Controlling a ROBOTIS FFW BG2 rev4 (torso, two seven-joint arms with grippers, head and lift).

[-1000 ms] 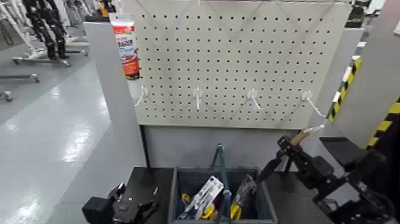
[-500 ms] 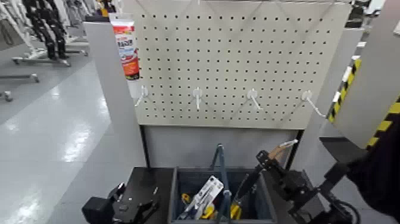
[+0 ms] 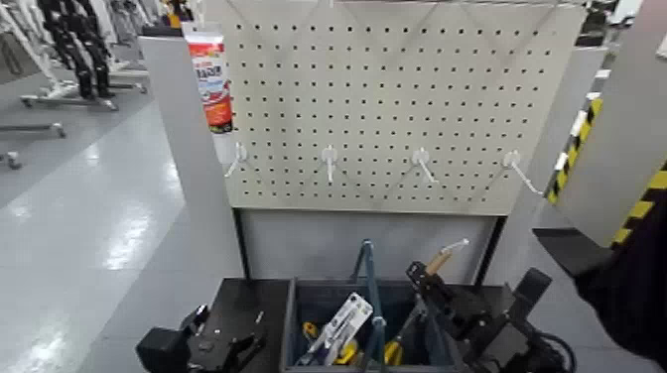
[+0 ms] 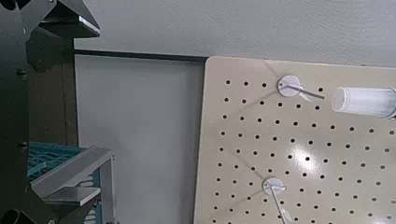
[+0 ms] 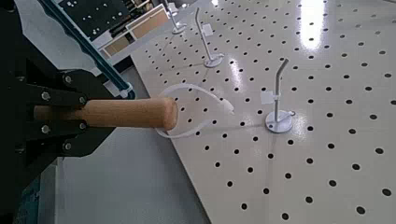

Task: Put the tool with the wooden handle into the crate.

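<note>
The trowel (image 3: 436, 263) is held by the right gripper (image 3: 425, 278) above the right part of the crate (image 3: 292, 332). Its light wooden handle is pinched between the fingers, which are closed on it, and the handle's rounded end is left sticking out past them. The tool is held at a slant: the handle is pointed up, with a white loop (image 3: 455, 245) at its end, and the dark blade (image 3: 412, 315) is directed down into the crate's opening. Whether anything inside is touched by the blade cannot be told.

The crate is crossed in the middle by its tall teal handle (image 3: 369, 283), so the trowel is kept to the right of that arch. Packaged tools are already held in the crate — a white-carded pack (image 3: 347, 319) to the left of the arch and yellow pieces (image 3: 394, 352) on both sides of it.

The left gripper (image 3: 226, 334) is parked to the left of the crate, over the dark surface (image 3: 238, 296), with its fingers spread and nothing gripped. Behind the crate, a pegboard (image 3: 377, 109) is fitted with white hooks (image 3: 331, 159), and a red-and-white tube (image 3: 210, 84) is hung at its left edge.
</note>
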